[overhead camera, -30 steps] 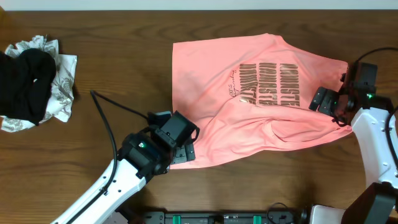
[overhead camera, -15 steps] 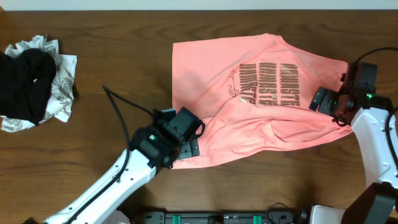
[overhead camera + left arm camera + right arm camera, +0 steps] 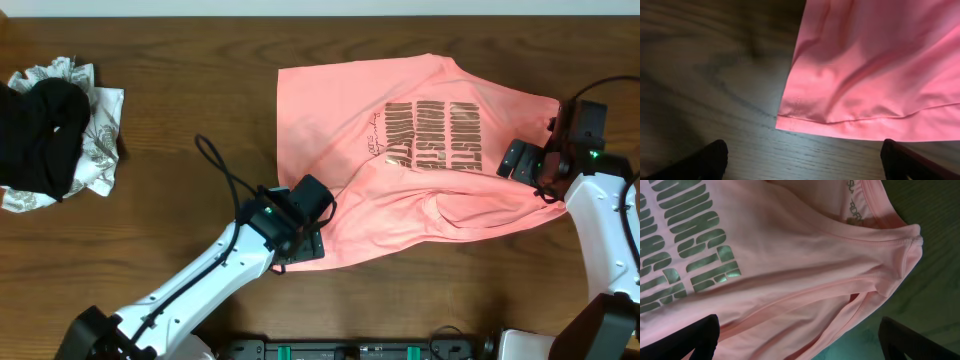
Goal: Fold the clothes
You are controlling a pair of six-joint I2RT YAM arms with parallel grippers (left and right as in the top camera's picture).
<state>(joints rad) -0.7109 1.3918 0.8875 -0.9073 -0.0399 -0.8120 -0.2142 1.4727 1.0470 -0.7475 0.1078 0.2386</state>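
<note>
The salmon-pink T-shirt lies rumpled on the wooden table, its dark lettering facing up. My left gripper is open at the shirt's lower left hem. In the left wrist view the hem corner lies on the wood just ahead of the open left gripper, which holds nothing. My right gripper hovers open over the shirt's right edge. The right wrist view shows that gripper spread over a fold near the collar, beside the lettering, with nothing gripped.
A heap of black and white patterned cloth lies at the table's far left. The left arm's black cable loops above the wood. Equipment bases line the table's near edge.
The left arm has lowered its open gripper over the shirt's lower left hem. The right arm and the shirt have not moved.
</note>
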